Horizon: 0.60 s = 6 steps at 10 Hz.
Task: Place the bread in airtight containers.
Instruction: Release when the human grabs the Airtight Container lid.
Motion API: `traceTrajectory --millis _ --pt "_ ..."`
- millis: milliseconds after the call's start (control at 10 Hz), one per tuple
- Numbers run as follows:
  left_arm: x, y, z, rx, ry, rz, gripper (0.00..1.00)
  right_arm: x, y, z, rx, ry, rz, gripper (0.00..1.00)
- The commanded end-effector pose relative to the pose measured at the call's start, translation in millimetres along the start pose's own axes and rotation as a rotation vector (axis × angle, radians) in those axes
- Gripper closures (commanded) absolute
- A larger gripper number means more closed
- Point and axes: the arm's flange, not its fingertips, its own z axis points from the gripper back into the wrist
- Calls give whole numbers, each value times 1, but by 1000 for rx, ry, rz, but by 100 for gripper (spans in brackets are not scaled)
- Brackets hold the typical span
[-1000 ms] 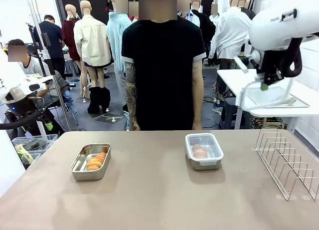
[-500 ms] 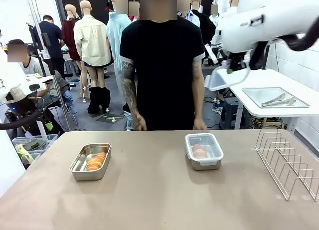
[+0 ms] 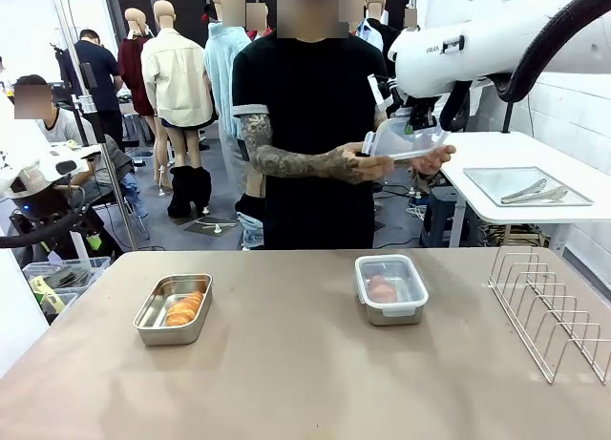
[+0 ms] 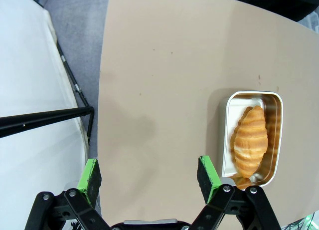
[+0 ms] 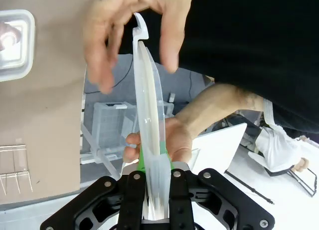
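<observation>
Right wrist view | right pincer (image 5: 152, 177) clamped on clear lid (image 5: 149, 115), person's hands (image 5: 127, 35) touching it | left pincer (image 4: 149, 172) wide, empty

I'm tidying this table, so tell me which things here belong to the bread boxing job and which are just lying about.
Job: open steel container holding a croissant; lidded container with bread inside; clear lid, clamped in the right gripper and grasped by the person's hands.

Lying about: wire rack; tongs on side-table tray.
</observation>
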Motion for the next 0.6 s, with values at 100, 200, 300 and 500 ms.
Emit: traceTrajectory --millis 100,200,300,500 --pt "-2 0 1 18 -7 6 0 0 -6 -1 20 22 -4 100" --pt "-2 0 1 18 -7 6 0 0 -6 -1 24 26 -5 100" --pt "-2 0 1 18 -7 6 0 0 -6 -1 32 30 -4 100" --pt "-2 0 1 18 -7 6 0 0 -5 0 43 36 -7 95"
